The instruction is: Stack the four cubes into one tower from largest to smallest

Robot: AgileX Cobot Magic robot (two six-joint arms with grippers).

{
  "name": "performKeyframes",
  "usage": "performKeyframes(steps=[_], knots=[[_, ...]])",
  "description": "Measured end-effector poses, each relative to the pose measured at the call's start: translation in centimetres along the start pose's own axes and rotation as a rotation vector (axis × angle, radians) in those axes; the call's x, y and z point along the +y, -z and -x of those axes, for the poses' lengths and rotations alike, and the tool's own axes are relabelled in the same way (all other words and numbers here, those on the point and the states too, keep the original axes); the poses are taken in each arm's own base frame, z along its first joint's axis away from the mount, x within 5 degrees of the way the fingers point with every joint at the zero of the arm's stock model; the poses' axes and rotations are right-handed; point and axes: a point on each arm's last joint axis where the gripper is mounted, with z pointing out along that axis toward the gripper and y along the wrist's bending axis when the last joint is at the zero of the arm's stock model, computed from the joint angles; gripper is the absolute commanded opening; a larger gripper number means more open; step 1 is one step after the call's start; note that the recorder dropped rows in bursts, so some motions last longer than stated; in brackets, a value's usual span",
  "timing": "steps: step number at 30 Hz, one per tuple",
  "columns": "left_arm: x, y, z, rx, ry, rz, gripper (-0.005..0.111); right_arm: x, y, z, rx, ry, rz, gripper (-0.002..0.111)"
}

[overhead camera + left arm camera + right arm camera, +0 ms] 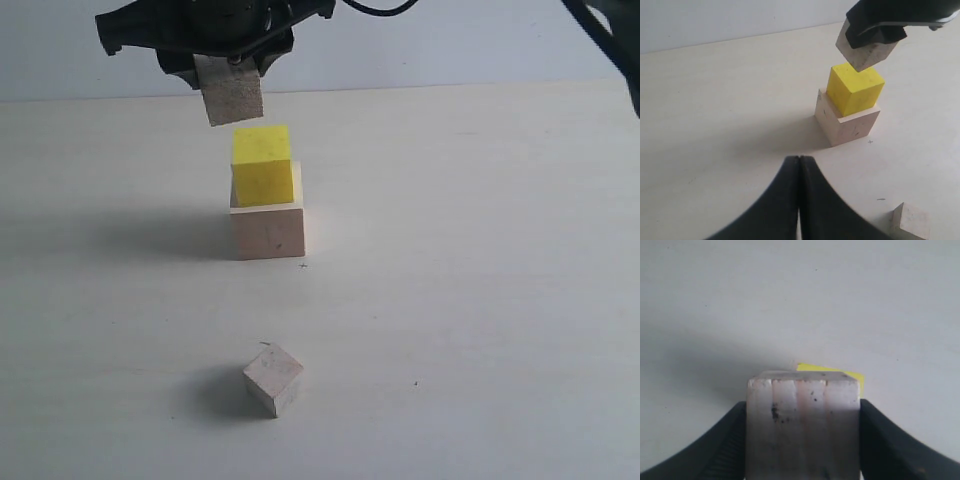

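Landmark: the yellow cube (pixel 262 165), second piece of the tower, sitting on the large pale cube (pixel 268 230).
Base: the large pale cube rests flat on the tabletop (pixel 480 300), directly under the yellow cube, which sits slightly off centre on it.
Right end effector (pixel 225 75): hangs above the yellow cube, its jaws spread wide and clamped on two opposite faces of the held pale cube (pixel 232 100).
Held pale cube: tilted, above the yellow cube and a little to one side of it; it looks clear of the yellow top, with a gap of several centimetres.
Last pale cube (pixel 273 378): alone on the tabletop, well apart from the yellow cube, on the side nearer the exterior camera, turned corner-on.
Left end effector (pixel 799 200): jaws pressed together, holding nothing, high over the tabletop and well away from the yellow cube.
Done so far: two of the four cubes are stacked in order.
Left to do, as I judge it: level and centre the held pale cube on the yellow cube, let go, then fetch the last pale cube and cap the tower.
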Motion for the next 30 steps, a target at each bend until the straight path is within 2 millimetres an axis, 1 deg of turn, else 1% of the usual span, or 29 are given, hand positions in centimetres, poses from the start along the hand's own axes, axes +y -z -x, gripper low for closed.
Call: performKeyframes(steps=[11,17,20,22,25,27,30], knots=[[0.0,0.0,0.0,0.000,-0.001,0.001,0.000,-0.7,0.3,0.5,-0.055,0.058,-0.070,0.000],[0.0,0.0,0.0,-0.004,-0.003,0.002,0.000,0.0,0.2,0.1,-0.007,0.064,0.008,0.000],[0.0,0.0,0.0,-0.004,-0.003,0.002,0.000,0.8,0.4,0.1,-0.025,0.066,0.058,0.000],[0.0,0.0,0.1,-0.006,-0.003,0.001,0.000,1.4,0.7,0.1,-0.051,0.080,0.087,0.000],[0.0,0.0,0.1,-0.008,-0.003,0.001,0.000,2.1,1.8,0.0,-0.084,0.099,0.122,0.000],[0.0,0.0,0.1,-0.008,-0.003,0.001,0.000,2.2,2.3,0.1,-0.099,0.105,0.129,0.000],[0.0,0.0,0.1,-0.008,-0.003,0.001,0.000,1.6,2.6,0.3,-0.114,0.111,0.100,0.000]])
